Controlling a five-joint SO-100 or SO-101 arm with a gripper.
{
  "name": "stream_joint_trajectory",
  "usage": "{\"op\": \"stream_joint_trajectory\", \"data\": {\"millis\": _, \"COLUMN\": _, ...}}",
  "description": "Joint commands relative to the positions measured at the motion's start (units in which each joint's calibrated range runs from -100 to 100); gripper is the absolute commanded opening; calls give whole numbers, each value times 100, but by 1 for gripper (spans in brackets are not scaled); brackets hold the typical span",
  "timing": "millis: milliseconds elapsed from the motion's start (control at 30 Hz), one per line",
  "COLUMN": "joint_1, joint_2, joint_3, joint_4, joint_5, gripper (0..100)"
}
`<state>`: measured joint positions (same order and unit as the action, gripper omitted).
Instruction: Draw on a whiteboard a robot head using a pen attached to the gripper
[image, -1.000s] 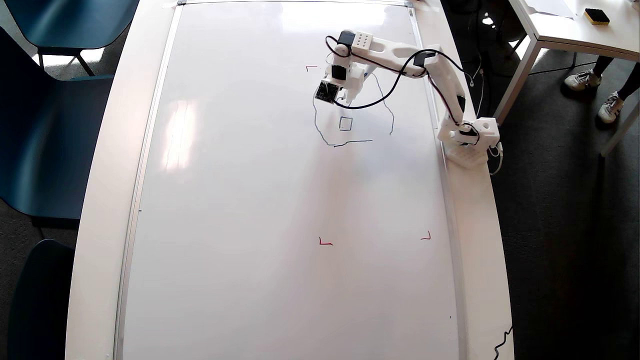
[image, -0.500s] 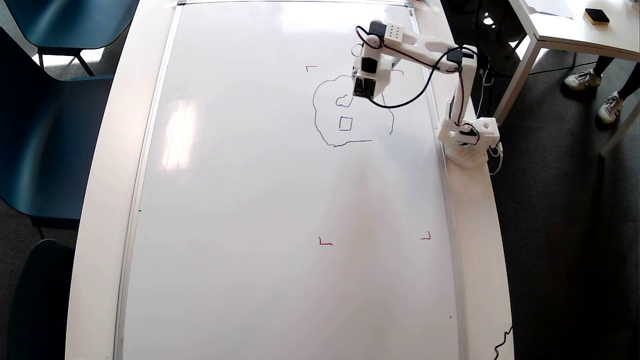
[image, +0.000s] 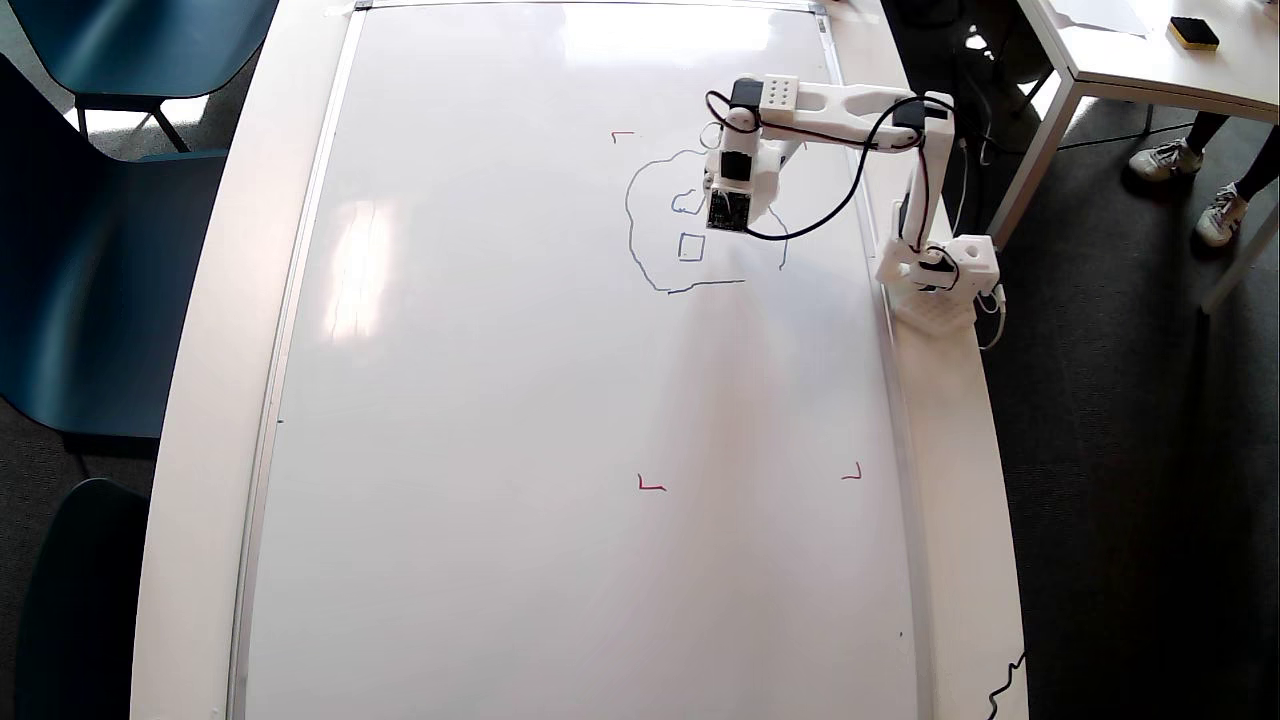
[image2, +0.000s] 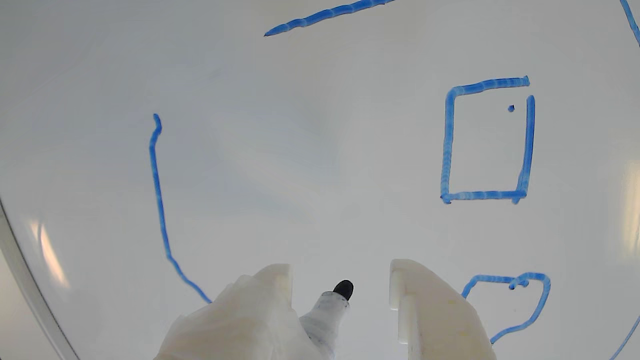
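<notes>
Gripper (image2: 340, 272) fingers parted, pen (image2: 327, 312) fixed to the left one | tip over bare whiteboard (image2: 280, 165) | likely lining up robot head (image: 690, 225)'s next feature.

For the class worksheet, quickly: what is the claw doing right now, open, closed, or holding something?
Claw: its two fingers stand apart, with the pen between them, tip towards the whiteboard. They do not clamp the pen.

Dark-tipped pen (image2: 336, 296) over whiteboard (image2: 310, 165), inside unfinished blue robot head (image: 690, 246).
</notes>
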<state>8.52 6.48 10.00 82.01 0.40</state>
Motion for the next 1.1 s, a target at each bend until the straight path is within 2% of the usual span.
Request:
{"op": "stream_joint_trajectory", "data": {"millis": 0, "joint_1": -112, "joint_2": -23, "joint_3": -6, "joint_4": -138, "joint_5": -88, "gripper": 12}}
{"op": "stream_joint_trajectory", "data": {"millis": 267, "joint_1": -134, "joint_2": -32, "joint_3": 584, "joint_4": -425, "joint_5": -104, "gripper": 12}}
{"op": "stream_joint_trajectory", "data": {"millis": 1067, "joint_1": 293, "joint_2": -132, "joint_3": 956, "joint_4": -390, "joint_5": -66, "gripper": 12}}
